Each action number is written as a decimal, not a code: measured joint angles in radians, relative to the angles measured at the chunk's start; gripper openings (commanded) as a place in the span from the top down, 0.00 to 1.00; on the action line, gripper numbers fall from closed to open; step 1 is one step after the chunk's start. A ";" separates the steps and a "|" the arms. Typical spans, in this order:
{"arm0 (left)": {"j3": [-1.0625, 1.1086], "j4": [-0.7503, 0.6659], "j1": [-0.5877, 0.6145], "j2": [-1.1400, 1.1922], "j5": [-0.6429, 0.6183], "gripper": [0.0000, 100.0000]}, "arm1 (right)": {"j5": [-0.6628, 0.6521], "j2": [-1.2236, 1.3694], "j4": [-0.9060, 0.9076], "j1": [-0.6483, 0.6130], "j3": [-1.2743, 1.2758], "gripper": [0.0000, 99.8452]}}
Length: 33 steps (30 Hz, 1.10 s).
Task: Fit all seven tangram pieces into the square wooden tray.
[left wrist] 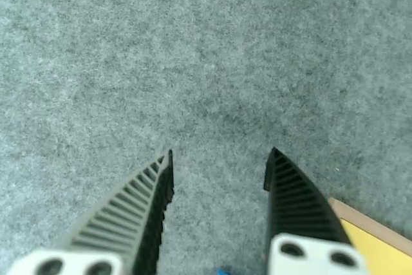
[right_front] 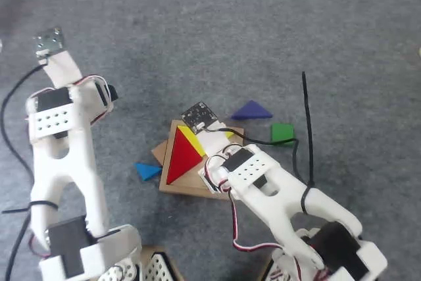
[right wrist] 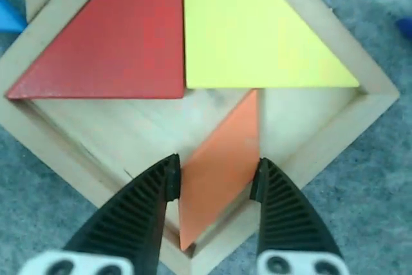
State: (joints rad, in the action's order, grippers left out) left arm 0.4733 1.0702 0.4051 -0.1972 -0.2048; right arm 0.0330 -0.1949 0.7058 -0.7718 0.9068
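Observation:
The square wooden tray [right wrist: 58,159] holds a red triangle [right wrist: 122,43] and a yellow triangle [right wrist: 251,30] side by side. Below them an orange parallelogram [right wrist: 219,159] lies in the tray. My right gripper [right wrist: 215,172] is shut on it, one finger against each short side. In the high view the right arm hangs over the tray [right_front: 172,185]. My left gripper [left wrist: 219,165] is open over bare carpet, off to the left of the tray [left wrist: 360,217]. A light blue triangle [right_front: 147,171], a dark blue triangle [right_front: 252,111] and a green square [right_front: 283,133] lie on the carpet.
A tan piece [right_front: 158,152] rests against the tray's left side. A black cable [right_front: 306,129] runs past the green square on the right. Grey carpet [right_front: 197,44] covers the table, with open room behind and to the left of the tray.

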 measured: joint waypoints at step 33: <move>0.046 -0.055 0.000 0.000 0.000 0.77 | -0.107 0.021 0.348 0.071 -0.322 0.90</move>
State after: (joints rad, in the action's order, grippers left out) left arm 0.5194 1.0150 0.4051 -0.1972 -0.2048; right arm -0.0744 -0.1734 1.0541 -0.7012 0.5846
